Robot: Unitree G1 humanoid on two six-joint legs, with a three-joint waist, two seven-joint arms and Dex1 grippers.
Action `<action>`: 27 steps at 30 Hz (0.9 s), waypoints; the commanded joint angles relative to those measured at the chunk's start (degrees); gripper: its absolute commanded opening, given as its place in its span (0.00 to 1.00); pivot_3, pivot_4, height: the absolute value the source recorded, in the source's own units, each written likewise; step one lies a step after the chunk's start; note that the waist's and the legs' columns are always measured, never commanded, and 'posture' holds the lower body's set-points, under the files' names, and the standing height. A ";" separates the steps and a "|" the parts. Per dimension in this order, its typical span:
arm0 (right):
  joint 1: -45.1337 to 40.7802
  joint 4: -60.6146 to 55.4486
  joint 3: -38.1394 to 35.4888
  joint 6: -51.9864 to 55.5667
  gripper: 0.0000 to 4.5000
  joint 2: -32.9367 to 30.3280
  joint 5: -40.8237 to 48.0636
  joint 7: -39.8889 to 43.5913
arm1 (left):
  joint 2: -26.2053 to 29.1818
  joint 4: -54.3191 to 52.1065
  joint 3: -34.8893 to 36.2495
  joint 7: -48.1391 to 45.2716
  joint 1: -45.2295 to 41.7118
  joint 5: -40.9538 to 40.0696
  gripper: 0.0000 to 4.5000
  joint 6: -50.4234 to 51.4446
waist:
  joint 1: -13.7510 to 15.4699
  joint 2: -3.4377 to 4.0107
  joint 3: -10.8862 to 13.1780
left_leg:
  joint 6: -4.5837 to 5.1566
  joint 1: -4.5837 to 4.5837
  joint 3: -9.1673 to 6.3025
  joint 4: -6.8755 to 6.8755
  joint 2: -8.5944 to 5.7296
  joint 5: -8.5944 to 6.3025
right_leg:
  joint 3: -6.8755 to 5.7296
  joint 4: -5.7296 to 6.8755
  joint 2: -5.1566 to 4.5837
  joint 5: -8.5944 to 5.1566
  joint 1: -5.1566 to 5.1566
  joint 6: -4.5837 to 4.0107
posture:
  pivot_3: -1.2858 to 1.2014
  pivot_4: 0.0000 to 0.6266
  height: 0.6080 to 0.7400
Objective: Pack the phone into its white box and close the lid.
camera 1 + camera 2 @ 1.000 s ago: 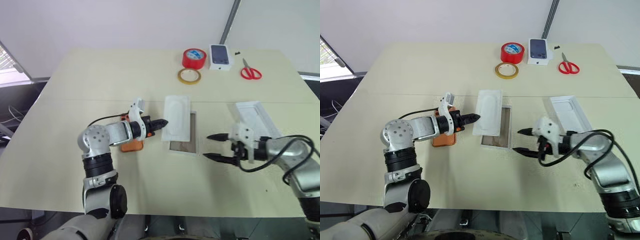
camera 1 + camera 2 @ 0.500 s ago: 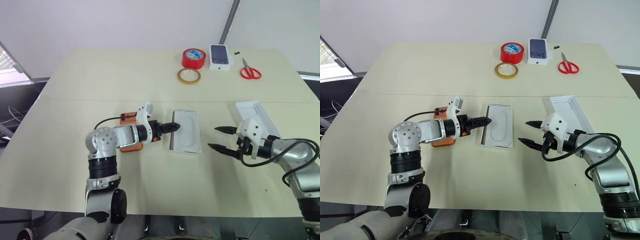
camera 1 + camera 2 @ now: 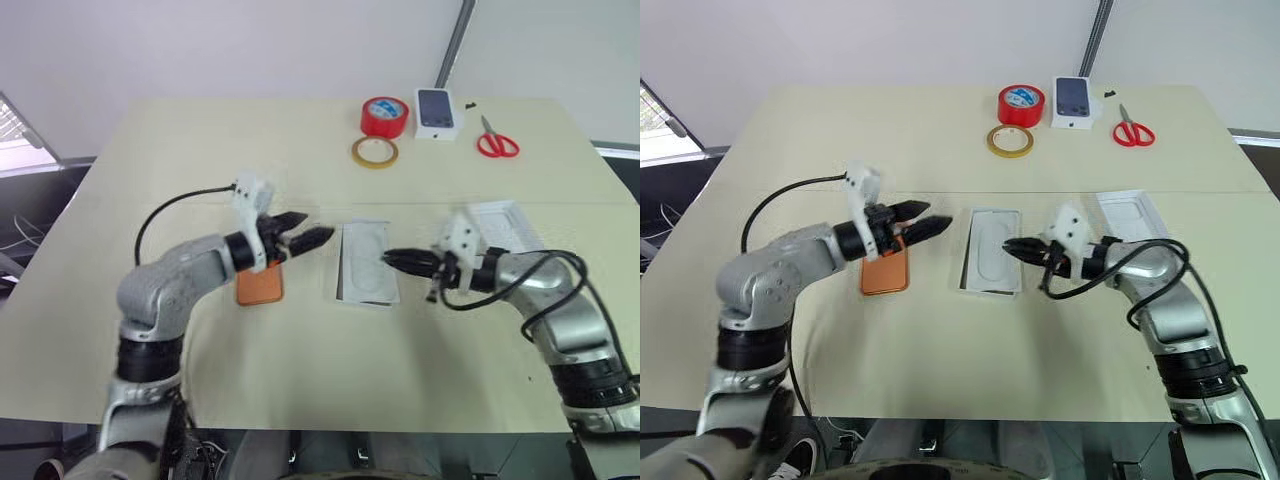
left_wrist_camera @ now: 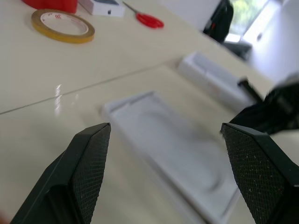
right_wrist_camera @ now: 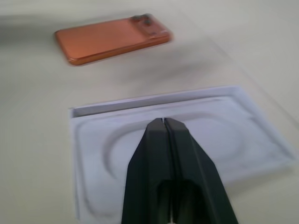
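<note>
Change, left gripper (image 3: pixel 930 221): one second ago its black fingers were pressed together at the edge of the flat white insert with an oval recess (image 3: pixel 992 262); now they are spread wide and lifted, pointing toward it without touching.
Change, right gripper (image 3: pixel 1010 247): its fingers were spread before; now they are pressed together, pinching nothing, and the tip has come over the right edge of the insert.
Change, insert: a second ago it lay shifted to the left, uncovering part of the shallow white box with thin walls (image 3: pixel 342 266); now it sits inside the box.
Phone: the slim orange-copper smartphone (image 3: pixel 885 272) lies flat on the beige table (image 3: pixel 940 140), back up, just left of the box and under the left arm.
Lid: the plain white cover with a raised rim (image 3: pixel 1126 213) lies near the right arm, apart from the box.
Edges: the box's near and far short sides are free.
Open room: wide bare table in front of the box and behind it, up to the yellow tape ring (image 3: pixel 1011 141), red tape roll (image 3: pixel 1022 102), small white box with a phone picture (image 3: pixel 1073 100) and red scissors (image 3: pixel 1133 130) at the far edge.
</note>
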 commanded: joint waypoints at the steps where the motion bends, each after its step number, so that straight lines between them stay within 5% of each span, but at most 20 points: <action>1: -1.66 2.18 4.06 -3.78 0.01 1.04 -4.48 -0.09 | 3.83 1.88 -0.92 -6.76 2.58 5.23 0.89 -13.07 | 0.04 0.00 0.00 | 0.01 0.00 0.00 0.00 0.00 0.00 | 0.00 0.00 -0.01 0.00 0.00 -0.01 | 0.52 0.24 1.00; 16: -10.19 13.55 9.41 -5.80 0.01 6.91 -13.38 -4.08 | 4.40 -0.09 1.44 -5.21 6.80 4.83 0.89 -14.64 | 0.00 0.00 0.01 | 0.26 -0.10 0.00 0.03 0.00 -0.14 | -0.01 -0.08 -0.07 0.01 -0.04 0.01 | 0.52 0.24 1.00; 27: -13.17 11.86 5.80 -4.70 0.01 3.53 -11.72 -1.16 | 4.05 -1.22 1.55 -4.17 7.94 4.32 0.89 -14.42 | 0.02 0.00 0.01 | 0.26 -0.10 0.00 0.03 0.00 -0.14 | -0.01 -0.08 -0.07 0.01 -0.04 0.01 | 0.52 0.24 1.00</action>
